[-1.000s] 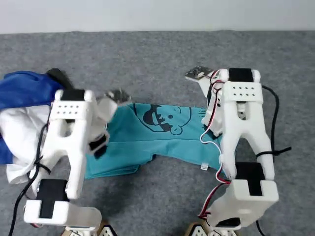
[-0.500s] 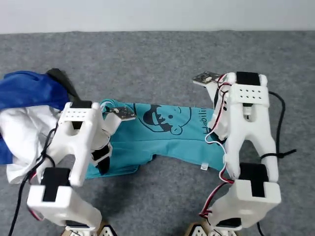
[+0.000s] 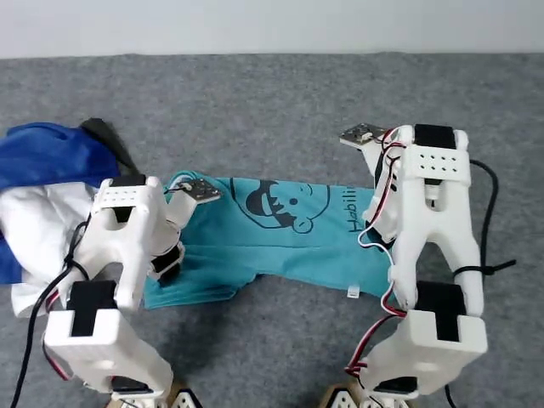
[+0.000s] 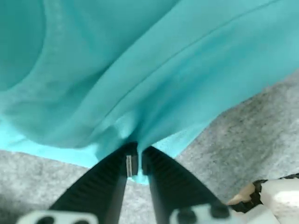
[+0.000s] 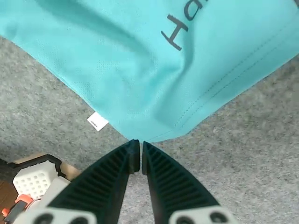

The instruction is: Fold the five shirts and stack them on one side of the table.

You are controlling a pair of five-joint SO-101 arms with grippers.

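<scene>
Lying across the grey surface [image 3: 255, 102], the teal shirt [image 3: 280, 234] is pinched at one edge by the closed left claw [image 4: 134, 161]; the right claw [image 5: 138, 149] is closed at its hem corner, grip unclear.

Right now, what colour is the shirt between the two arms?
The shirt is teal, with a dark print; best seen in the high view.

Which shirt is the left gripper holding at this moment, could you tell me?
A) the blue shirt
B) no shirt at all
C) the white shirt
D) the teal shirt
D: in the left wrist view the left gripper is shut on a pinched fold at the edge of the teal shirt.
</scene>
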